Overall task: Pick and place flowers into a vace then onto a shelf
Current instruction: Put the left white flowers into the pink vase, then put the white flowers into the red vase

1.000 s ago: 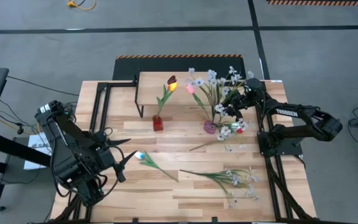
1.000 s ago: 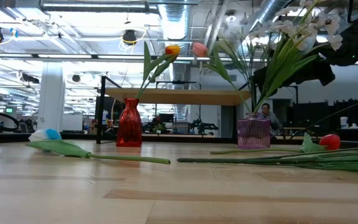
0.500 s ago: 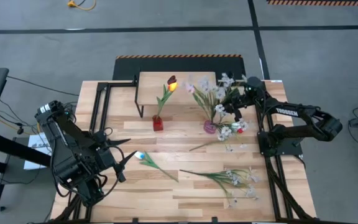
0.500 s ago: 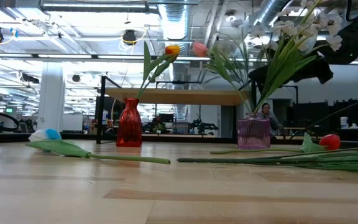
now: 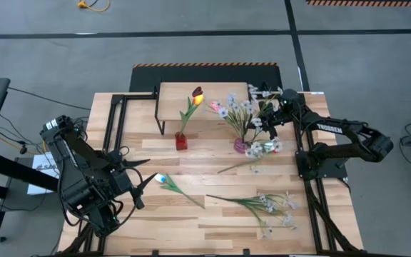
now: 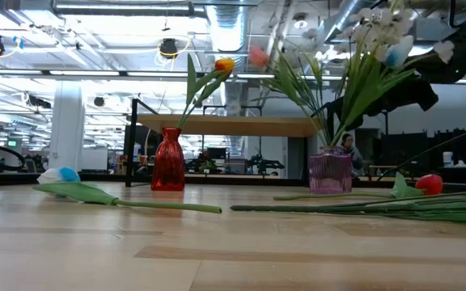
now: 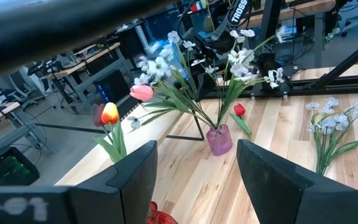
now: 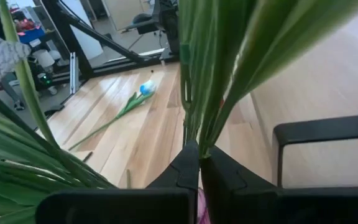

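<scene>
My right gripper (image 5: pixel 268 121) (image 8: pixel 199 163) is over the pink glass vase (image 5: pixel 241 145) (image 6: pixel 330 171) and is shut on a spray of white blossoms (image 5: pixel 242 106) that stands in it with a pink tulip (image 6: pixel 257 56). A red vase (image 5: pixel 181 141) holds an orange tulip (image 5: pixel 198 95) in front of the light-wood shelf (image 5: pixel 202 93). On the table lie a white tulip (image 5: pixel 168 183), another white spray (image 5: pixel 262 203) and a red tulip (image 6: pixel 429 183). My left gripper (image 5: pixel 145 183) (image 7: pixel 197 186) waits open near the table's left edge. My right gripper pinches several green stems (image 8: pixel 194 127) of the spray between its two fingers, just above the vase's mouth. It comes from the table's right side, slanting down, across the stems. The stems' lower ends stay in the vase and the spray leans, blossoms up.
Dark metal frames run along the table's left (image 5: pixel 113 121) and right (image 5: pixel 312 193) sides. The shelf's top board is bare. Bare tabletop (image 5: pixel 191 228) lies along the near edge.
My right gripper has closed on the stems of the spray in the pink vase. Its blossom heads have swung toward the table's left and the pink tulip has shifted with them. The vase has stayed in place.
</scene>
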{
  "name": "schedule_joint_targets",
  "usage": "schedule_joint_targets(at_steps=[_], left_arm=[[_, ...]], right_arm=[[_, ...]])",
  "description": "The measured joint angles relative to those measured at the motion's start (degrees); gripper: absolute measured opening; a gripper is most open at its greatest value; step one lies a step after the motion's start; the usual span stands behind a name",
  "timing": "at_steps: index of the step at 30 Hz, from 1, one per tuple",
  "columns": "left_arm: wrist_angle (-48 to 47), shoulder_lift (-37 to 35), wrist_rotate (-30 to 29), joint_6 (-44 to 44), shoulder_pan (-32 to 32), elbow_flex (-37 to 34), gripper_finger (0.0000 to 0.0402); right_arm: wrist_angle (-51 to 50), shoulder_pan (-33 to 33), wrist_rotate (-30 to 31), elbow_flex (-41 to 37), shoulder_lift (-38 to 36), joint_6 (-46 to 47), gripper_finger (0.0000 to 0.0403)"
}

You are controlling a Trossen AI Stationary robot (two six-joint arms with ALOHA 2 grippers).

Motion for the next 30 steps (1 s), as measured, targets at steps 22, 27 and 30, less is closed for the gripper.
schedule_joint_targets(at_steps=[22,27,30], left_arm=[[0.1,0.0,0.5,0.0,0.0,0.0,0.0212],[0.2,0.0,0.7,0.0,0.0,0.0,0.0212],[0.2,0.0,0.7,0.0,0.0,0.0,0.0212]], right_arm=[[4.2,0.3,-0.1,0.0,0.0,6.2,0.0090],[3.7,-0.8,-0.3,0.0,-0.8,6.2,0.0118],[2.8,-1.3,-0.3,0.0,-1.9,6.2,0.0127]])
